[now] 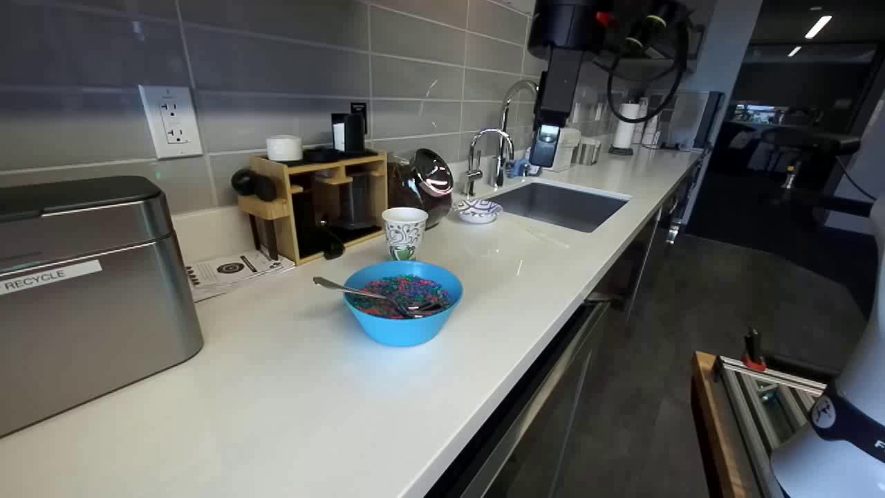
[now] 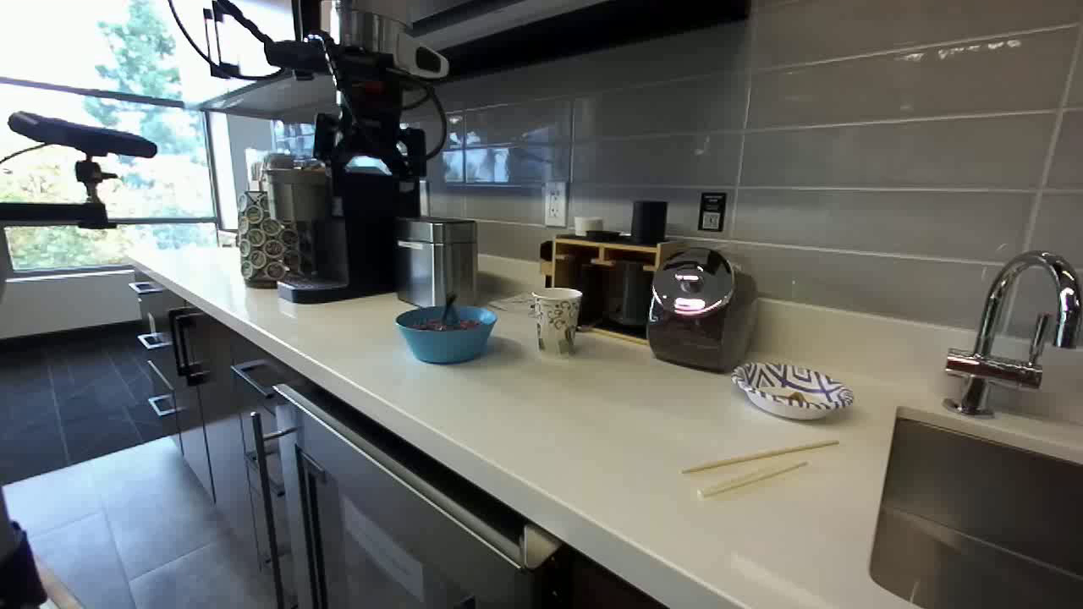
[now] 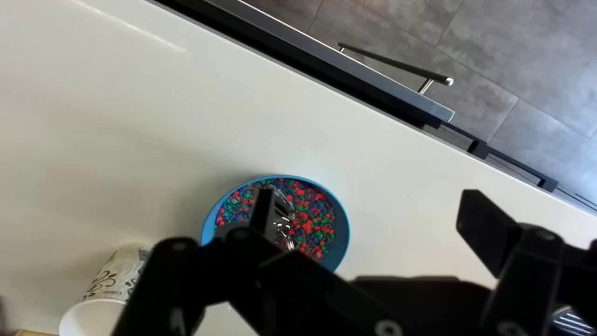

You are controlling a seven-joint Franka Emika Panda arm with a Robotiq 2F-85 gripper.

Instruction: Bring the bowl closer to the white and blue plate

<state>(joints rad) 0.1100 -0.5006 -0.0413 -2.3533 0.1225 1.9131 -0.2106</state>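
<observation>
The bright blue bowl (image 1: 402, 330) stands upright on the counter, holding small coloured bits and a metal utensil. It shows in an exterior view (image 2: 446, 345) and in the wrist view (image 3: 343, 233), partly covered by a finger. The white and blue plate (image 1: 477, 216) is a shallow patterned dish farther along the counter, by the sink. It also shows in an exterior view (image 2: 795, 409) and is out of the wrist view. My gripper (image 3: 366, 198) is open and empty, high above the counter, touching nothing. It shows in both exterior views (image 1: 546, 146) (image 2: 372, 156).
A patterned cup (image 1: 404, 234) stands close beside the bowl. Two chopsticks (image 2: 753, 469) lie in front of the plate, beside the sink (image 2: 973, 507). A glossy jar (image 2: 698, 317), a wooden organizer (image 1: 335, 169) and a recycle bin (image 1: 97, 297) stand along the wall. The counter edge drops off in front.
</observation>
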